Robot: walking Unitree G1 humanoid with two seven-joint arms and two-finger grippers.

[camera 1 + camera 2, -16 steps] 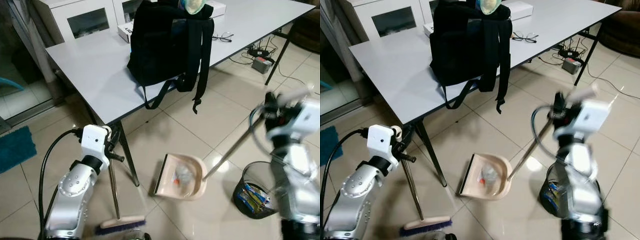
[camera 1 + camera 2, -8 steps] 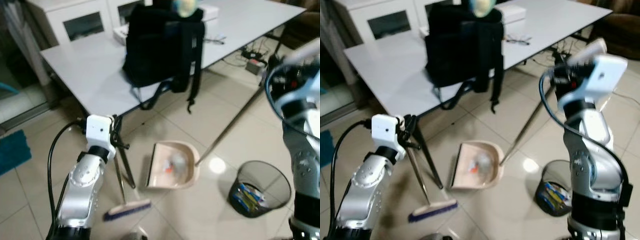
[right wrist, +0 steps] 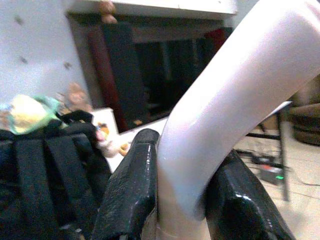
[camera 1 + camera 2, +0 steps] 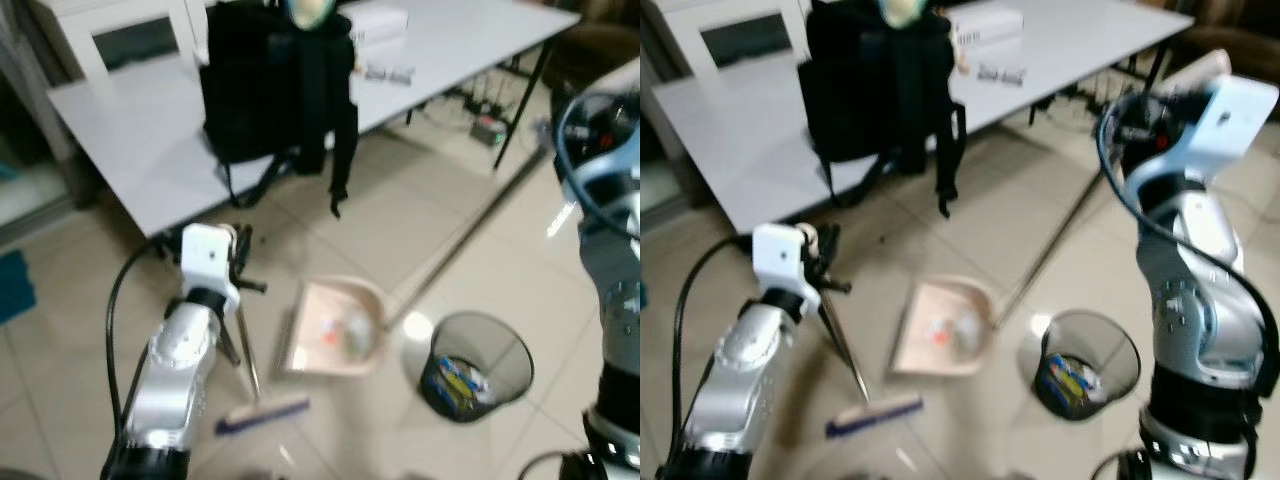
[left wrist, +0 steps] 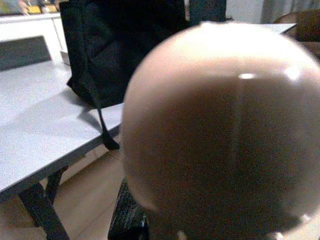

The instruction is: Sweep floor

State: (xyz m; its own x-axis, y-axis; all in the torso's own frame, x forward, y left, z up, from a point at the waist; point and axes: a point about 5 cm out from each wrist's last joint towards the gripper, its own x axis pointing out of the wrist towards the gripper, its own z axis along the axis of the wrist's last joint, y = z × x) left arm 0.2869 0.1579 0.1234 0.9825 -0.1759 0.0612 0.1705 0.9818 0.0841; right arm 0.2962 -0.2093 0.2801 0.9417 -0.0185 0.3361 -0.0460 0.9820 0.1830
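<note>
Dustpan (image 4: 338, 330) is held up off the tiled floor with swept debris in it, just beside the wire waste bin (image 4: 476, 365), toward the robot's left of it. Its long handle (image 4: 470, 232) runs diagonally up and rightward to the right end effector (image 3: 182, 190), which is clenched around the white grip. Left end effector (image 4: 232, 262) grasps the broom shaft; broom head (image 4: 262, 412) rests on the floor nearer the robot than the pan. Likely next: tip the pan rightward into the bin, right arm leading.

White table (image 4: 130, 140) on tiled floor (image 4: 420, 230)
</note>
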